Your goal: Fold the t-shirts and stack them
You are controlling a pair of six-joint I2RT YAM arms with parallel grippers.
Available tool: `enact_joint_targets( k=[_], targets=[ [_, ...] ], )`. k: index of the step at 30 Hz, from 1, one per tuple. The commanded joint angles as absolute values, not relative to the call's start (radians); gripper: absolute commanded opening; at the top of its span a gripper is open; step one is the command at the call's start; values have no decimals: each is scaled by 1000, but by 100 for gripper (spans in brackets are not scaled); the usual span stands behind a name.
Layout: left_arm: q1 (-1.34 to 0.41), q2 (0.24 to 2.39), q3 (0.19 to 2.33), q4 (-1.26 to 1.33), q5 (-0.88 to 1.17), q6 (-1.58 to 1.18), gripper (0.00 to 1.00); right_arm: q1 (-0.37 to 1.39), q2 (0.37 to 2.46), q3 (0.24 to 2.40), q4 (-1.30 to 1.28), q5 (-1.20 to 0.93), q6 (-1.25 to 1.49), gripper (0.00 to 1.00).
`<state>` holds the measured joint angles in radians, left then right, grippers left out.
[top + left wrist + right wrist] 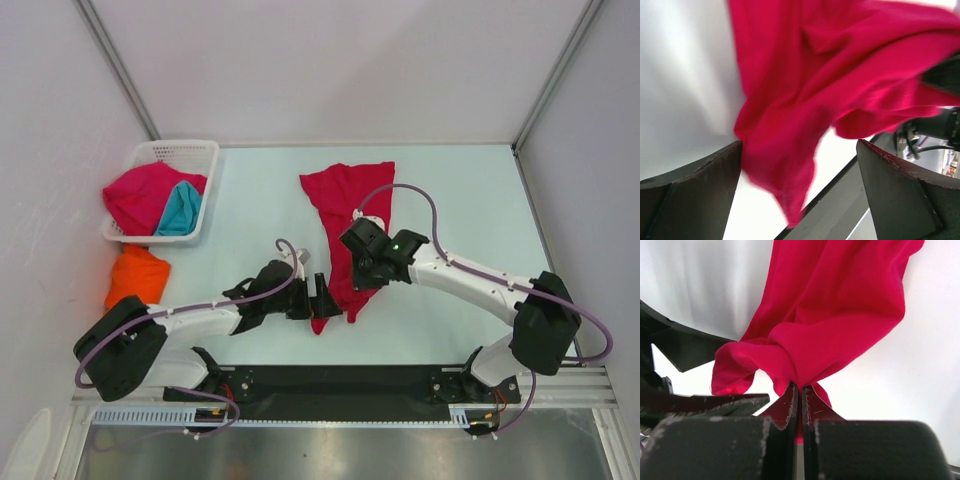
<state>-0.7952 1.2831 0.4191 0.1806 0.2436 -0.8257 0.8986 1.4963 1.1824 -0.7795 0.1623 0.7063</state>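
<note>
top view: a crimson-red cloth t-shirt (345,200) lies mid-worktop (470,210), its long axis running from the far edge toward the near edge, wide at the far end and narrowing to a tail at the near end. the right pincer (358,272) sits over that narrow part. the left pincer (325,300) is beside the tail's tip, on its left, and looks the nearer of the two to the loose end. at the far left corner a white plastic lattice basket (205,150) holds a second crimson t-shirt (135,192) and a teal t-shirt (180,212). a bright orange t-shirt (135,275) lies bunched on the worktop just near of the basket.

left wrist view: the left pincer is released, fingers wide apart. the shirt's drooping corner hangs between them, closer to one finger than the other, so closing here would probably catch it.

right wrist view: the right pincer is clenched on a gathered fold of the crimson shirt, and the cloth fans away from the fingertips.
</note>
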Motion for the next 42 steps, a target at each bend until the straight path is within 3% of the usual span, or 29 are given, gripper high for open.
enact_joint_targets(
  k=[1, 18, 42],
  targets=[
    [-804, 1284, 457, 305, 279, -804, 100, 887, 1531, 1164, -721, 143, 703, 0],
    [-953, 1341, 518, 299, 232, -864, 99, 821, 1727, 1292, -655, 140, 632, 0],
    [-979, 1493, 586, 290, 201, -842, 99, 940, 1528, 1197, -761, 161, 742, 0]
  ],
)
